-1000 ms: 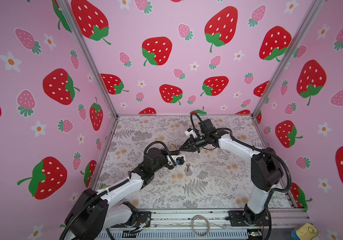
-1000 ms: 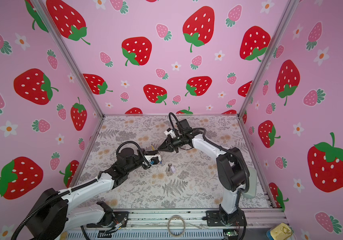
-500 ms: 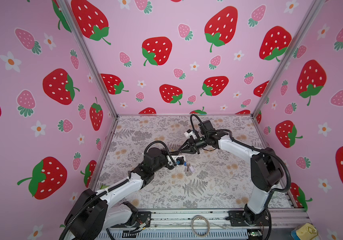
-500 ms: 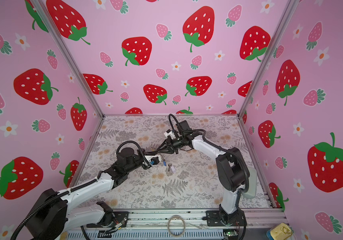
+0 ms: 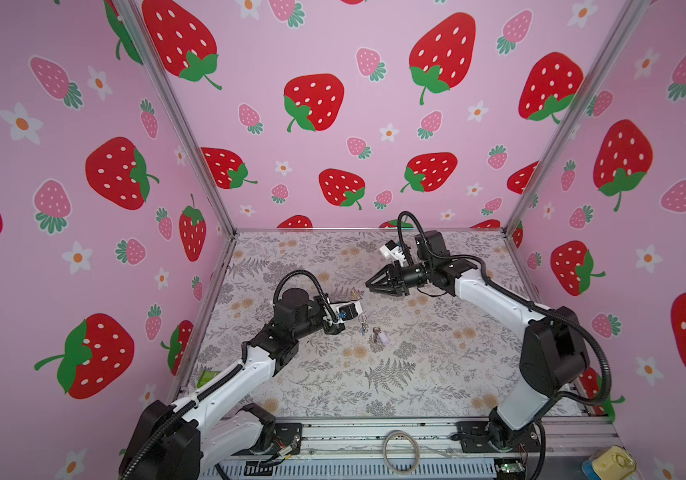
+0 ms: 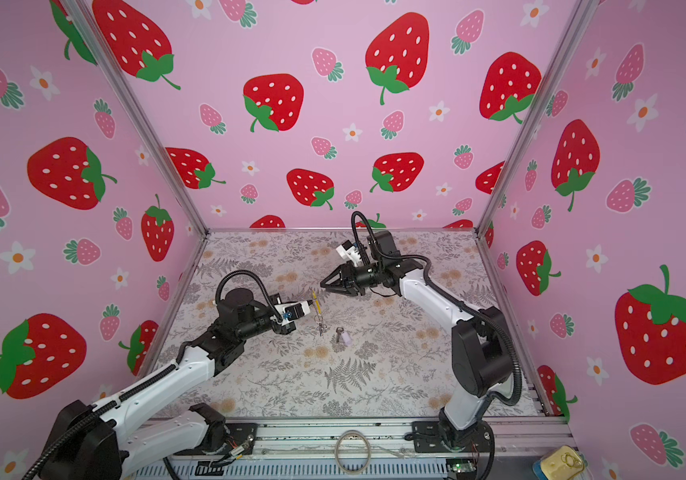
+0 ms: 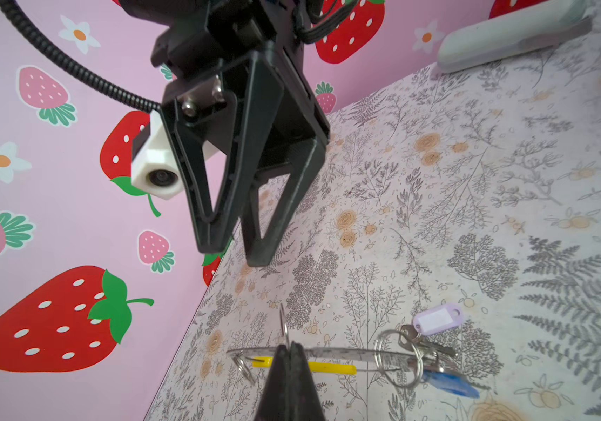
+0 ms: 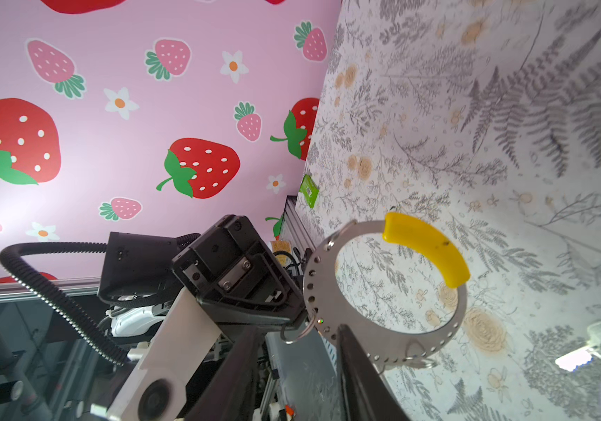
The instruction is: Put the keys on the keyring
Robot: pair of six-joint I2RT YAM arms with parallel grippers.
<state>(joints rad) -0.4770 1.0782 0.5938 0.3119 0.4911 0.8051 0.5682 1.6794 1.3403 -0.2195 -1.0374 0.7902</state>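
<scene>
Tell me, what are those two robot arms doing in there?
The left gripper is shut on the keyring, holding it above the table. The blue-tagged key seems to hang from it. The right gripper is open and empty, close by. The lilac-tagged key lies on the table, not yet on the ring.

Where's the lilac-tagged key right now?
In both top views the lilac-tagged key lies on the table, just right of the keyring in the left pincer.

Pink walls (image 5: 333, 41) carry red and pink strawberries, green leaves and white flowers. The surface (image 5: 437, 374) is pale with grey ferns and tan blossoms. The keyring (image 8: 315, 280) is grey with a yellow section (image 8: 428, 251). There is a lilac tag (image 7: 437, 320) and a blue tag (image 7: 450, 382). The arms (image 5: 245, 370) are black and white.
</scene>
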